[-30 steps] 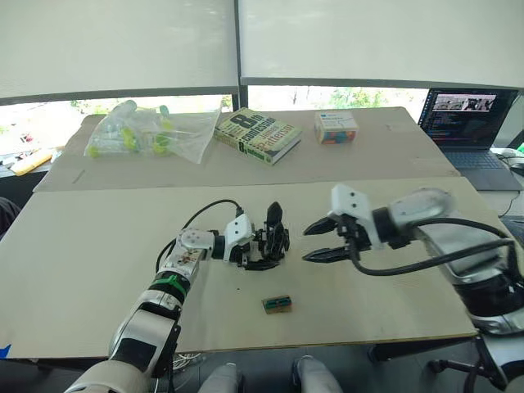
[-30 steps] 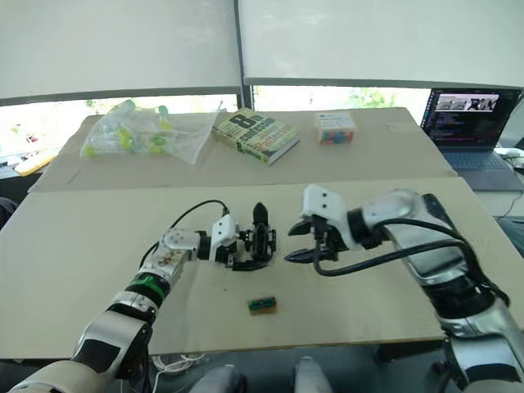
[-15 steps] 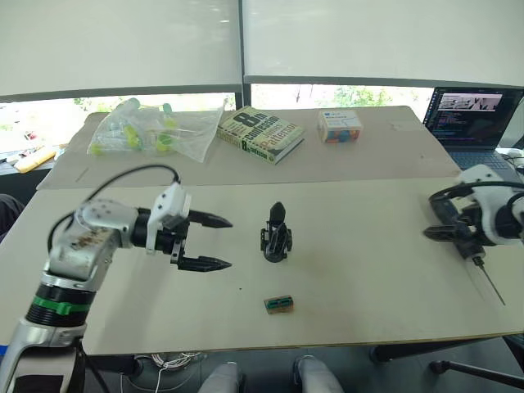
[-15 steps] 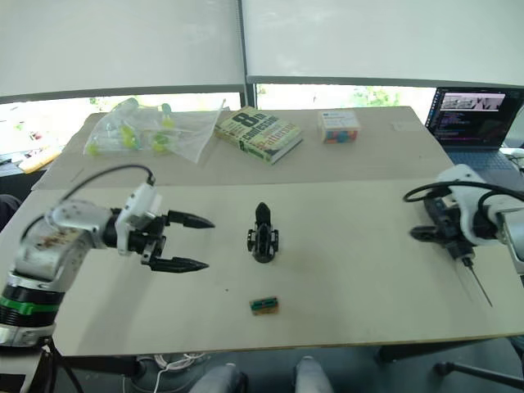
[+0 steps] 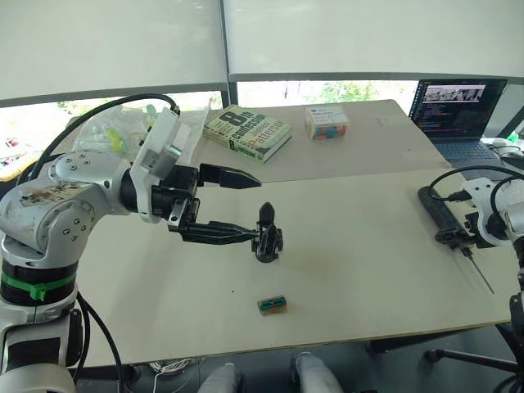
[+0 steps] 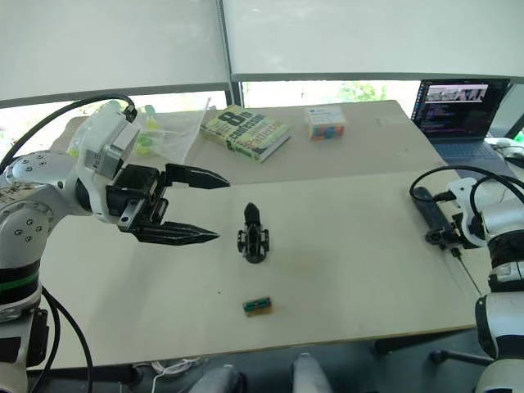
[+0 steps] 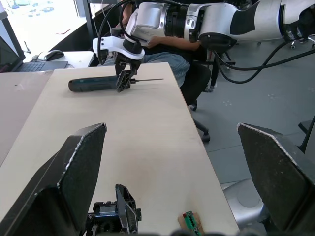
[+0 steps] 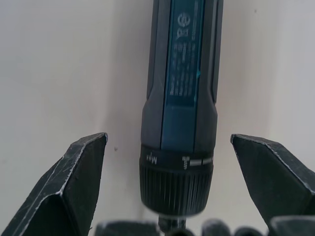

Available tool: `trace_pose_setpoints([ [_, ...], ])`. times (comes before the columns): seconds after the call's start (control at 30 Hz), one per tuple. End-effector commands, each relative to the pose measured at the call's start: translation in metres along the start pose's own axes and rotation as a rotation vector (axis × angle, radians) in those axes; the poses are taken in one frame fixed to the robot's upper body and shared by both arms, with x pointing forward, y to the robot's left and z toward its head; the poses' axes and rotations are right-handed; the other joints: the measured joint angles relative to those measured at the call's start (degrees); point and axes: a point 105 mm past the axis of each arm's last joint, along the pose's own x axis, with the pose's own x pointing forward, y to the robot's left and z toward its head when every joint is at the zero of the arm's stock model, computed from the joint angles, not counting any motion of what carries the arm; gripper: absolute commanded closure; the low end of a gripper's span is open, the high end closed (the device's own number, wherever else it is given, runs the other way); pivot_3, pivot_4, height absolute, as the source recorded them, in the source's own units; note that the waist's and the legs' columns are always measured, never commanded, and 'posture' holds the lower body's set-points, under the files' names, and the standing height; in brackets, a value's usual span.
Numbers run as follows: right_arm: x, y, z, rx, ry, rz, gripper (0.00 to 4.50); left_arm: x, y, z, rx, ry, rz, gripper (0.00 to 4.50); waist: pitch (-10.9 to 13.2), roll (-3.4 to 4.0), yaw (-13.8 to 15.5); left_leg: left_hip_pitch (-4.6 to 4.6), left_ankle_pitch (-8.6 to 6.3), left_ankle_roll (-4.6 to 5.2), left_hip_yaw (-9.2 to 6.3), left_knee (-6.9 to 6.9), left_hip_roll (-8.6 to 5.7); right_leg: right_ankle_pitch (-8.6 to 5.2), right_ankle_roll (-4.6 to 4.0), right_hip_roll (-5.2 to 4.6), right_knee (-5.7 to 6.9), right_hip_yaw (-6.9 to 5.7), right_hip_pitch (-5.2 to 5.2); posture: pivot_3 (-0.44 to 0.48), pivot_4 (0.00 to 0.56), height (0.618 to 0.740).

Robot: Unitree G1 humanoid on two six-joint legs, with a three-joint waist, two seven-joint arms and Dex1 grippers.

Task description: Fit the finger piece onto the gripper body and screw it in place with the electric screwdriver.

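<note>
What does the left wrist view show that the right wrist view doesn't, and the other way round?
Left wrist view: the gripper body standing on the table, the tan-and-green block near it, a laptop, and the right gripper seen from outside, down at the screwdriver. Right wrist view: the screwdriver's blue label and marked, ribbed collar, close up. Shared: the screwdriver lying flat on the table, with the right gripper's open jaws at it.

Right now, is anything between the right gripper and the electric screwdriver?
Nothing visible. The right gripper is open with a finger on either side of the electric screwdriver, which lies flat on the table; only bare tabletop shows between the fingers and the handle.
</note>
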Motion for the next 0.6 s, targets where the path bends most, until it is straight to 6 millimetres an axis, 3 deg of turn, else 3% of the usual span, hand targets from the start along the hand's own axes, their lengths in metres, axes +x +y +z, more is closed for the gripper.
trace_pose_setpoints([
  [0.03, 0.000, -0.003, 0.004, -0.031, -0.007, -0.007, 0.04, -0.001, -0.005, 0.011, 0.060, -0.006, -0.005, 0.00, 0.00, 0.00, 0.06, 0.00, 0.00, 0.00, 0.00, 0.00, 0.00, 0.00, 0.00, 0.00, -0.01, 0.00, 0.01, 0.000, 0.150, 0.740],
  [0.1, 0.002, -0.001, 0.004, -0.038, -0.003, 0.005, 0.04, 0.000, -0.004, 0.011, 0.067, -0.005, -0.001, 0.00, 0.00, 0.00, 0.07, 0.00, 0.01, -0.01, 0.00, 0.01, -0.01, 0.00, 0.00, -0.01, 0.00, 0.00, 0.02, 0.000, 0.150, 0.740],
  [0.13, 0.003, -0.001, 0.003, -0.041, 0.000, 0.010, 0.56, 0.000, -0.004, 0.011, 0.071, -0.003, 0.001, 0.00, 0.00, 0.00, 0.05, 0.00, 0.01, -0.02, 0.00, 0.02, -0.02, 0.00, 0.00, -0.01, 0.03, 0.01, 0.02, 0.000, 0.150, 0.740],
  [0.33, -0.003, 0.000, 0.006, -0.117, -0.007, 0.074, 2.55, -0.001, -0.002, 0.006, 0.087, 0.014, 0.006, 0.00, 0.00, 0.00, -0.02, 0.01, 0.02, -0.03, 0.01, 0.01, 0.00, 0.00, 0.00, 0.01, 0.03, 0.01, 0.01, 0.000, 0.150, 0.740],
  [0.47, -0.034, 0.025, 0.029, -0.337, -0.099, 0.331, 2.60, -0.003, -0.006, -0.009, 0.076, 0.074, -0.020, 0.00, 0.17, 0.28, -0.33, 0.02, 0.01, -0.02, 0.03, 0.00, 0.00, 0.00, 0.00, 0.02, 0.04, 0.04, 0.00, 0.000, 0.150, 0.740],
  [0.6, -0.058, 0.054, 0.015, -0.556, -0.039, 0.500, 2.60, -0.005, -0.009, -0.025, 0.084, 0.130, -0.049, 0.00, 0.40, 0.70, -0.09, -0.02, 0.00, 0.00, 0.05, 0.00, 0.01, -0.04, 0.06, 0.02, 0.08, 0.03, -0.06, 0.000, 0.150, 0.740],
])
